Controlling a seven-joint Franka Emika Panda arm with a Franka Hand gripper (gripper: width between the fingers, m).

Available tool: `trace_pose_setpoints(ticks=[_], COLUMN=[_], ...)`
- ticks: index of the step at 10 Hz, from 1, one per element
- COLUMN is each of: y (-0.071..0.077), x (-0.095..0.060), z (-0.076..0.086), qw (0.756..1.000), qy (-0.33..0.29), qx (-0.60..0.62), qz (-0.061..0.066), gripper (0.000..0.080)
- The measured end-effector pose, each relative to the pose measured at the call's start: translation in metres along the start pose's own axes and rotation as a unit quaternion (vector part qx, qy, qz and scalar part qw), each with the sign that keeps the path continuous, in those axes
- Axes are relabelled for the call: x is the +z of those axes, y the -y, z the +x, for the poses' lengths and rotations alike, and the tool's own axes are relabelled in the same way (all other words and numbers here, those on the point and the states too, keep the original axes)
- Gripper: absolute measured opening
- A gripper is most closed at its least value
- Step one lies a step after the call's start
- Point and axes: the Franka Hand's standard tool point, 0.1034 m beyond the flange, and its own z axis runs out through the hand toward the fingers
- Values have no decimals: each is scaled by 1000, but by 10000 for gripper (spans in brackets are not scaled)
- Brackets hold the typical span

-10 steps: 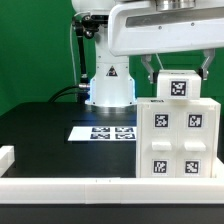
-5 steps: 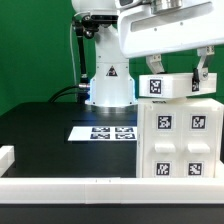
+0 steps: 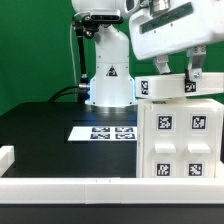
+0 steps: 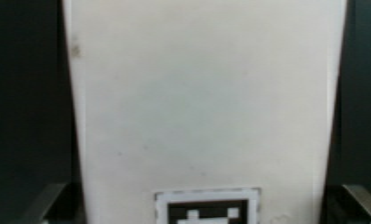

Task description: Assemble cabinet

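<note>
The cabinet's large white boxy body (image 3: 182, 140) stands at the exterior view's right, with several tagged blocks on its front. My gripper (image 3: 179, 70) is shut on a white cabinet panel (image 3: 181, 88) and holds it slightly tilted just above the body's top. In the wrist view the panel (image 4: 200, 100) fills the middle, with a black-and-white tag (image 4: 208, 207) near the gripper (image 4: 207, 206). The dark fingers (image 4: 50, 200) sit at the panel's two sides. Whether the panel touches the body is hidden.
The marker board (image 3: 103, 132) lies on the black table to the left of the body. The arm's base (image 3: 108, 85) stands behind it. A white rail (image 3: 60, 184) runs along the table's front edge, with a raised end (image 3: 6, 153) at the left.
The gripper has turned and tilted with the panel. The panel's tag, facing the camera before, is still in sight. The panel sits at the same height over the body.
</note>
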Motion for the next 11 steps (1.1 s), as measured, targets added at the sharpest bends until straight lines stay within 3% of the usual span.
trace_pose_setpoints(ticks=[1,3,7,8,11], y=[4,4,4,4,4], x=[0,0,0,1,-19], z=[-1,-1,-1,-2,-3], qw=[997,993,991,992,999], qy=[-5,0,3,3,19], qx=[69,112,129,126,48], qz=[21,23,23,23,10], gripper=[551,551,551,616,647])
